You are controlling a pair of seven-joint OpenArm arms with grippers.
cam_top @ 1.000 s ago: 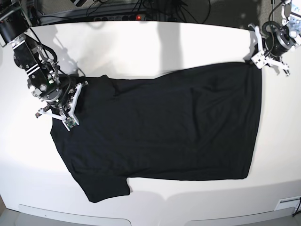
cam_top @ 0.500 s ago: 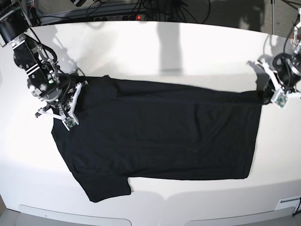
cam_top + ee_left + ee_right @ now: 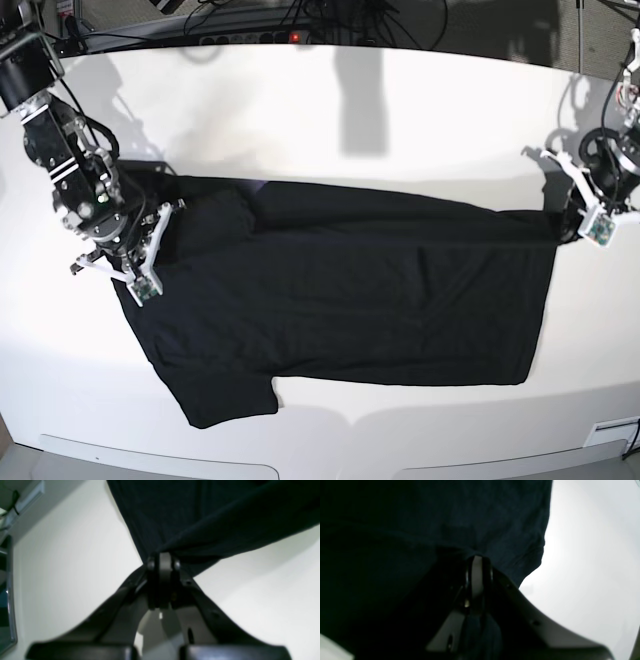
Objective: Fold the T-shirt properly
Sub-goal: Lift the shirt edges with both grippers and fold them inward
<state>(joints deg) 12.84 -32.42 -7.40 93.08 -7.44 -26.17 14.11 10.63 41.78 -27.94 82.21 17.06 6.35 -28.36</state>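
Observation:
The black T-shirt (image 3: 350,290) lies spread on the white table (image 3: 350,100), plain side up, with its far edge doubled over toward the front. My left gripper (image 3: 563,224) is at the right and is shut on the shirt's far right corner, seen close in the left wrist view (image 3: 162,558), where the cloth (image 3: 200,512) hangs taut from the jaws. My right gripper (image 3: 137,264) is at the left and is shut on the shirt's far left edge. In the right wrist view (image 3: 477,561) the dark cloth (image 3: 420,530) fills most of the frame. No print shows.
A power strip and cables (image 3: 260,38) run along the table's back edge. A short sleeve (image 3: 225,400) lies near the table's front edge. A small white fitting (image 3: 612,432) sits at the front right corner.
My left gripper has pulled the far right corner toward the front, doubling the shirt's far edge over. My right gripper has shifted slightly forward with its edge.

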